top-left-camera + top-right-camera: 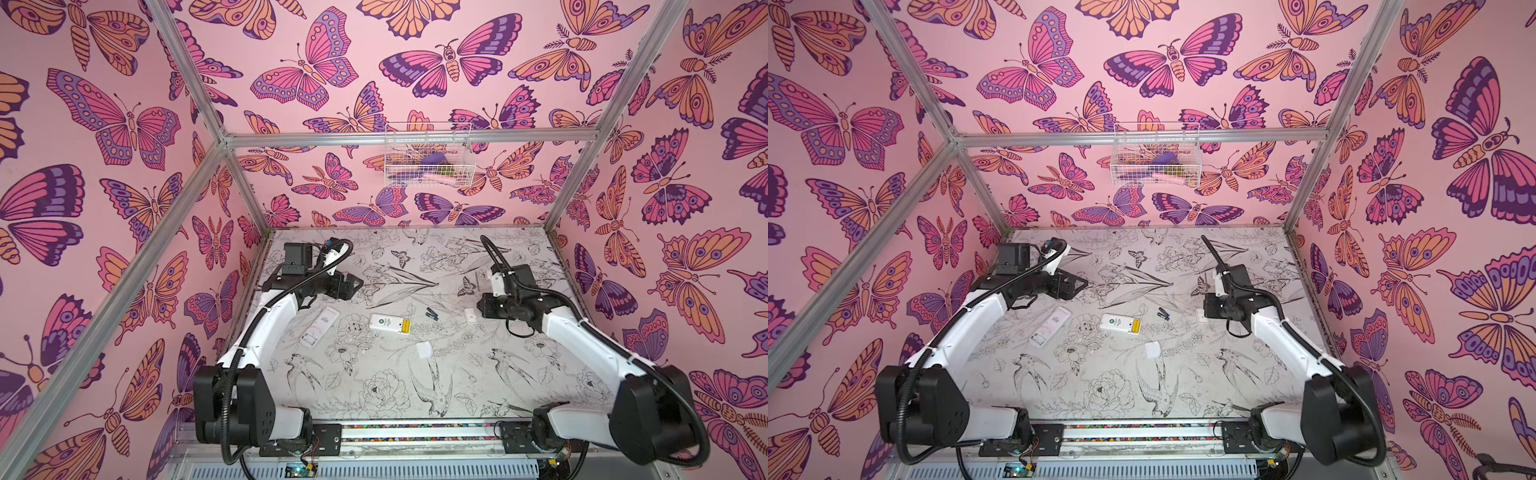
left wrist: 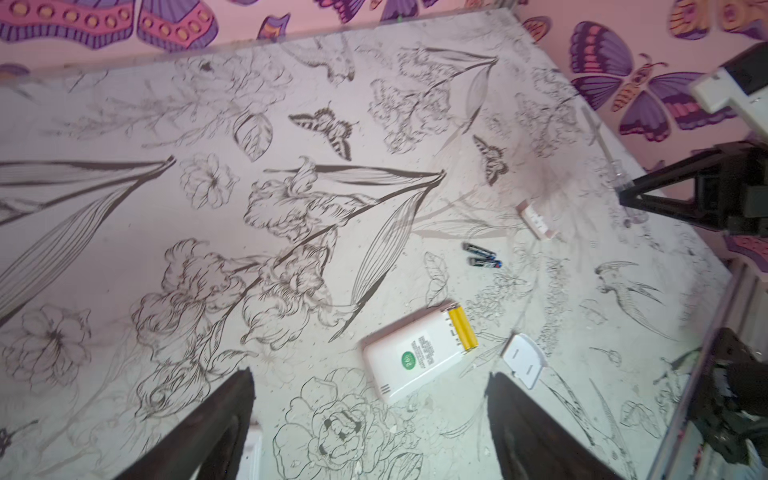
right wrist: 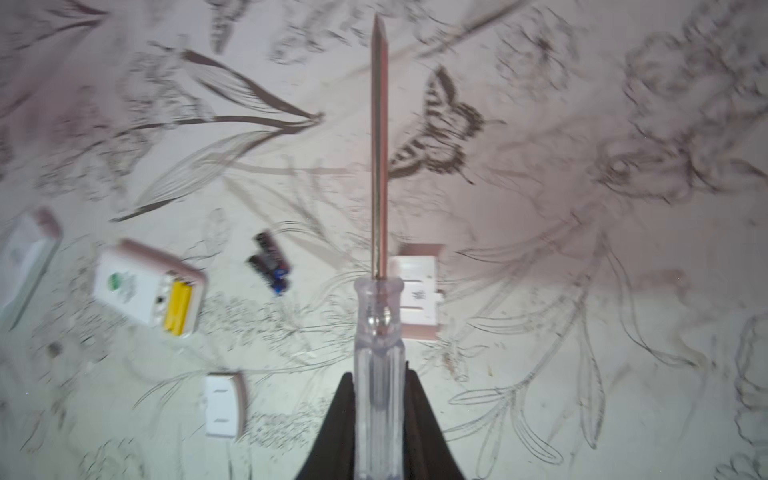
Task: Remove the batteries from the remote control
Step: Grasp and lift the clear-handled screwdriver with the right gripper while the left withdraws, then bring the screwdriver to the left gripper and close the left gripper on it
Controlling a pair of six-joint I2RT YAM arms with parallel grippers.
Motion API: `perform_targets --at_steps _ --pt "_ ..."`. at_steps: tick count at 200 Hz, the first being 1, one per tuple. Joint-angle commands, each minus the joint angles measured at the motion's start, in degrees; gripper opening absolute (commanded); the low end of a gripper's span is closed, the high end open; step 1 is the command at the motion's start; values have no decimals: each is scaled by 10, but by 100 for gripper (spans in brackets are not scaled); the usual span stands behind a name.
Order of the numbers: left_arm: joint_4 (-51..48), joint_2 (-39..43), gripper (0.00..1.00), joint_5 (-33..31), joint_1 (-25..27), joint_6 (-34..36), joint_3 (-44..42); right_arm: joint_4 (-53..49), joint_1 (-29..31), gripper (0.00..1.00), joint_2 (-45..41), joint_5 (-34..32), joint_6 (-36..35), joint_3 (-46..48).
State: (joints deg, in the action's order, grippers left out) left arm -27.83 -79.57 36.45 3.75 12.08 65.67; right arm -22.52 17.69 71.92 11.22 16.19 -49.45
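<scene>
Risk noted: right claw (image 3: 378,399) grips screwdriver (image 3: 379,166); left claw (image 2: 370,376) hangs released. We find yellow batteries (image 3: 178,307) seated in remote (image 3: 133,286), beyond black batteries (image 3: 270,264) from right claw. Prying, we judge, may skid unheld remote across counter (image 3: 540,332).

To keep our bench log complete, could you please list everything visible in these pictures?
remotes: two, white, one mid-table, one to its left in both top views
yellow batteries: two, yellow, in the middle remote's open compartment
black batteries: two, black, loose on the table right of that remote
covers: two, white, one in front of the middle remote, one by the right gripper
screwdriver: one, clear handle, metal shaft, in the right gripper
basket: one, white wire, back wall
table: one, white with drawn flowers
left gripper: black, open
right gripper: black, shut on the screwdriver
</scene>
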Motion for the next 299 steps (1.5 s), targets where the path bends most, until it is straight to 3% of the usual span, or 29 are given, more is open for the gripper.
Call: perform_targets --at_steps 1,37,79,100,138,173,199,217,240,268,299 --pt "-76 12 86 99 -3 46 34 30 34 7 -23 91 -78 -3" --pt "-100 3 82 189 -2 52 54 102 97 7 -37 146 -120 20" --pt "-132 -1 74 302 9 96 45 98 177 6 -13 201 -191 16" --pt "-153 -4 73 315 18 126 44 94 196 6 3 230 -206 12" --pt "-155 -7 73 307 31 124 31 75 235 6 21 166 -240 1" --pt "-158 -12 74 314 41 143 25 87 238 6 24 211 -242 4" --pt "-217 -19 75 325 45 252 39 101 234 6 35 299 -215 1" --pt "-290 -22 75 326 52 381 71 104 222 6 57 370 -192 -10" --pt "-373 -42 76 312 63 527 117 99 216 7 77 401 -185 -21" --pt "-430 -61 76 265 102 621 150 126 216 7 78 416 -165 -18" --pt "-447 -72 76 228 134 645 156 174 215 7 69 431 -143 -6"
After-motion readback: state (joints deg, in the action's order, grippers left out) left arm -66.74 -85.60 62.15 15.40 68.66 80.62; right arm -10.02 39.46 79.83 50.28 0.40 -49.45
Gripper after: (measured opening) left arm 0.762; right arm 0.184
